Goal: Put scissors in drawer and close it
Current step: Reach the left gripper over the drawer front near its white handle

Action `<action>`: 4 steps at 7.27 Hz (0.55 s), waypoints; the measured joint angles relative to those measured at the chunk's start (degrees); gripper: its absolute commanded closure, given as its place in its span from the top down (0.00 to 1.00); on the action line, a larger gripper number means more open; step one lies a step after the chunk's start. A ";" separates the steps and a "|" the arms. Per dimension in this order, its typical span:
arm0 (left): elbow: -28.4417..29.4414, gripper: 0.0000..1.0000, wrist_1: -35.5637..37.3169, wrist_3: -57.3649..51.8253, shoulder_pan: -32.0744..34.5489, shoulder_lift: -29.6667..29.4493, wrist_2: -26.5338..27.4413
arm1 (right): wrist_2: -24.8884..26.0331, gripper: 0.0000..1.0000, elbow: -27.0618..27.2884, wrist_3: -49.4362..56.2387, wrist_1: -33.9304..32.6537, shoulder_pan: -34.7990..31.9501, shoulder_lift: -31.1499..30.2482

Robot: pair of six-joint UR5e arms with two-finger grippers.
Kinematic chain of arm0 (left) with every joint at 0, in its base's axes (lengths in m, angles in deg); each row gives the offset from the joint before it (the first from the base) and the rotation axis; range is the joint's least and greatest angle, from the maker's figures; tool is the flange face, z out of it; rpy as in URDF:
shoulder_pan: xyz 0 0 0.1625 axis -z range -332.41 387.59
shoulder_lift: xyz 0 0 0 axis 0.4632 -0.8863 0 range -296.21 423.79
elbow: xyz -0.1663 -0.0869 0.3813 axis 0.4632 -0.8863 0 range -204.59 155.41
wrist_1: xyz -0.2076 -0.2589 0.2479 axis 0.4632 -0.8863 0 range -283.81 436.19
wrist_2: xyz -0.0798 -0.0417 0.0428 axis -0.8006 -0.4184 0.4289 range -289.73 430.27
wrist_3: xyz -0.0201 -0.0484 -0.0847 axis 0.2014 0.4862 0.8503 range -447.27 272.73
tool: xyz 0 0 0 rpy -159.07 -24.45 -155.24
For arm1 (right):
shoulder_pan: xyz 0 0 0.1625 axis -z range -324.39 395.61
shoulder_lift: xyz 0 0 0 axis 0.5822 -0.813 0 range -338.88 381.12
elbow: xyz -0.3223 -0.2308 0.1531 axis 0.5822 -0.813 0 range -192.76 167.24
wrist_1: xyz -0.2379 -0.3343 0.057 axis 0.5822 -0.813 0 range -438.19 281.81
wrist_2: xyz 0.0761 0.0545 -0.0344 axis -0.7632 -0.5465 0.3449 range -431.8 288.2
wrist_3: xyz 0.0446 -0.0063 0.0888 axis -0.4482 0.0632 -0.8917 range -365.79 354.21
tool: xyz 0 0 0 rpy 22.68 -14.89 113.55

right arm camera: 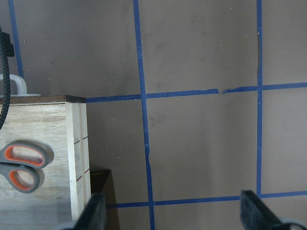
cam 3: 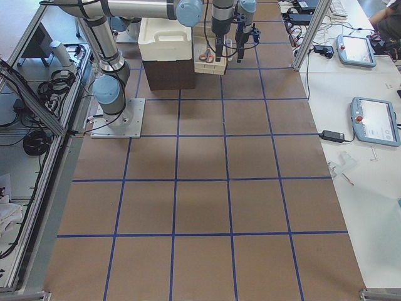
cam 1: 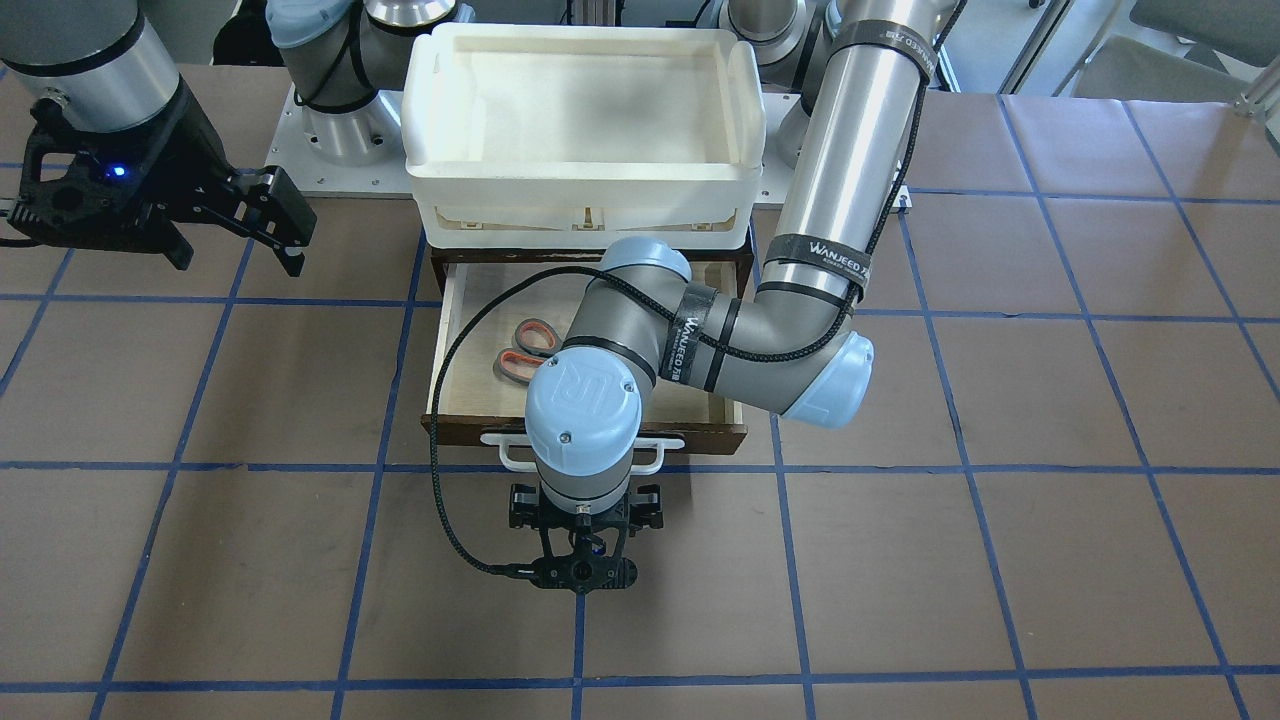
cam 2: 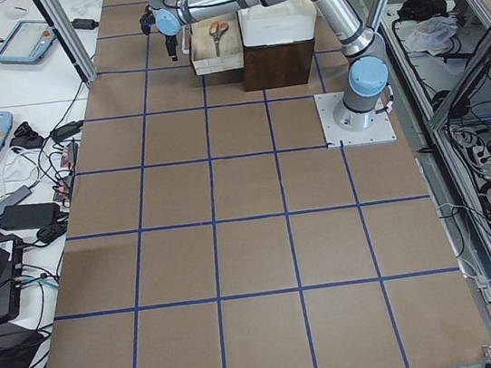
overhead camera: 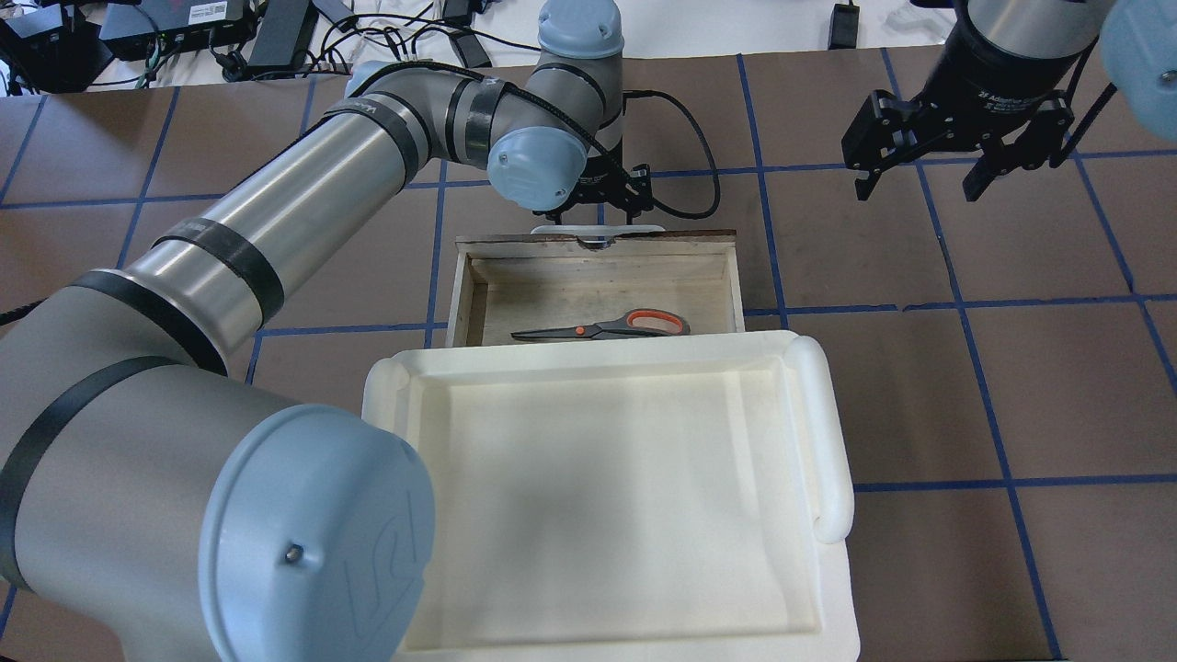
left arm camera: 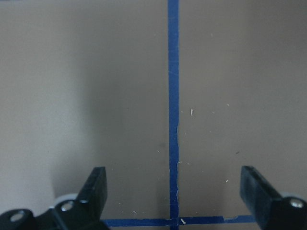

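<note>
Scissors (overhead camera: 602, 327), grey-handled and orange-lined, mid-frame in the shallow open wooden drawer (overhead camera: 552, 290).
Your left gripper (left arm camera: 175, 181) hangs wide open, empty, by the white bar handle (cam 1: 662, 460); push that stiff front, likely sliding lightly.

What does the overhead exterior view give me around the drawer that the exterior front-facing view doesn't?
Only overhead: the whole scissors, slim blades and orange pivot included, lying flat on the drawer floor close to the white tray.
Only front-facing: the drawer's dark brown front face. Here the left arm's wrist covers the blades, so just the handle loops show.
Both: the drawer open, the scissors inside it, the white bar handle, and the right gripper open, off to the side.
</note>
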 measured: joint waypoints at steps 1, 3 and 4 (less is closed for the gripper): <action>0.11 0.99 -0.05 0.17 0.29 -0.62 -0.07 | -0.08 1.00 0.04 0.06 0.08 -0.04 -0.03; 0.28 0.99 -0.74 0.54 1.19 -1.32 -0.02 | -0.04 1.00 0.07 0.14 0.65 -0.01 -0.09; 0.23 1.00 -1.89 0.51 1.49 -1.16 0.03 | 0.07 1.00 0.07 0.13 1.29 0.00 -0.33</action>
